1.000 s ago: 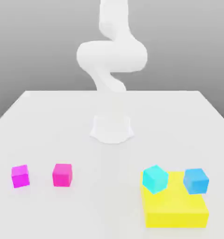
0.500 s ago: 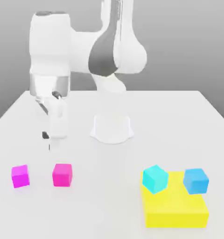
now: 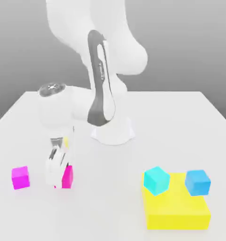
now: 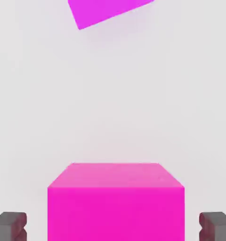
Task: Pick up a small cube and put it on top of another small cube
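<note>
- The gripper (image 4: 113,226) has one grey fingertip (image 4: 10,225) on each side of the hot-pink cube (image 4: 116,201). In the hand view a thin strip of white shows between each tip and the cube's side. So the fingers look spread around the cube and are not squeezing it yet.
- In the exterior view the gripper (image 3: 58,176) is low in the left half of the frame, right down at the table (image 3: 113,221). The hot-pink cube (image 3: 68,176) peeks out from behind it and sits flat on the table.
- The purple-pink cube (image 3: 20,177) is further to the exterior view's left, apart from the hand.
- The blue cube (image 3: 197,182) is far off at the lower right of the frame. It rests on the back corner of the big yellow block (image 3: 177,214). A lighter turquoise cube (image 3: 156,180) sits tilted on the same block, near it.
- The white arm (image 3: 98,75) bends down from the top middle of the frame.
- I think this is the grabbing step. The cube is not lifted.
- Next, I think the fingers need to squeeze the pink cube tight. Then the arm has to lift it straight up and carry it across to the blue cube, keeping clear of the turquoise one.
</note>
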Robot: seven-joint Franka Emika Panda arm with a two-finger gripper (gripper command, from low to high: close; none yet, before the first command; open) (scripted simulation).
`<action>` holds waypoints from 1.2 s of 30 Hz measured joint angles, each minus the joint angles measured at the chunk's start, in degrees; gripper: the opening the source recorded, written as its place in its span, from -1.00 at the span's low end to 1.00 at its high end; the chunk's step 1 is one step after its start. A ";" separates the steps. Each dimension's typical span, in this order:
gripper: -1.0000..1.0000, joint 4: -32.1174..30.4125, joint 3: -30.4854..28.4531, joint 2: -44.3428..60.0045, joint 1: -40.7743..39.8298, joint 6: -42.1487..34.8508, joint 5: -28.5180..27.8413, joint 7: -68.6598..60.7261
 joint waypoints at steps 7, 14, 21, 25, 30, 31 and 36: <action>-1.00 -0.56 0.18 -3.22 -0.19 -2.56 -0.06 0.04; -1.00 -2.14 1.30 -16.37 1.39 -14.10 0.69 -1.28; -1.00 5.67 10.01 -18.83 13.89 -23.94 2.43 -11.61; -1.00 10.56 15.83 -19.61 21.40 -29.45 3.67 -18.06; -1.00 16.47 22.98 -20.38 30.74 -36.09 5.12 -25.82; -1.00 17.63 24.43 -20.53 32.56 -37.42 5.45 -27.40; -1.00 17.99 26.10 -13.13 34.22 -31.10 -0.10 -24.98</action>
